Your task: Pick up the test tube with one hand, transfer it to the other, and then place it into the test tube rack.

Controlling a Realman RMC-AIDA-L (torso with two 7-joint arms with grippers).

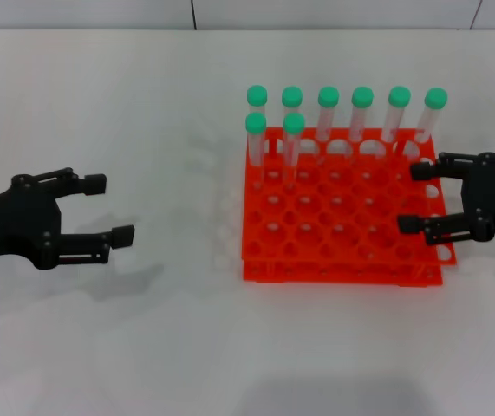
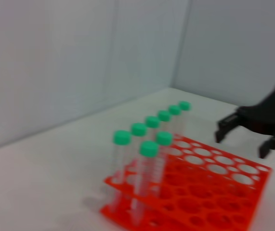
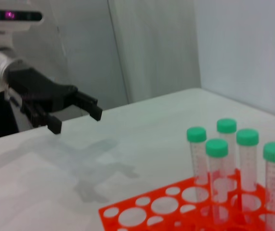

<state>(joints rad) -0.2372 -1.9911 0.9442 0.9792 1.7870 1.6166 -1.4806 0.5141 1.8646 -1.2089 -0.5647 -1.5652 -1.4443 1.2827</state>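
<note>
The orange-red test tube rack [image 1: 342, 270] sits right of centre on the white table. Several clear test tubes with green caps [image 1: 294, 143] stand upright in its far holes, a full back row and two more in the row in front on the left side; all look alike. My left gripper [image 1: 110, 209] hovers open and empty over bare table, well left of the rack. My right gripper [image 1: 413, 198] is open and empty over the rack's right edge. The left wrist view shows the rack [image 2: 214, 192] and the right gripper [image 2: 242, 144]. The right wrist view shows the left gripper [image 3: 76, 121].
The white table [image 1: 230, 347] stretches to a pale wall at the back. Nothing else lies on it besides the rack [image 3: 142, 211] and the tubes [image 3: 217, 168]. The near rows of the rack's holes hold no tubes.
</note>
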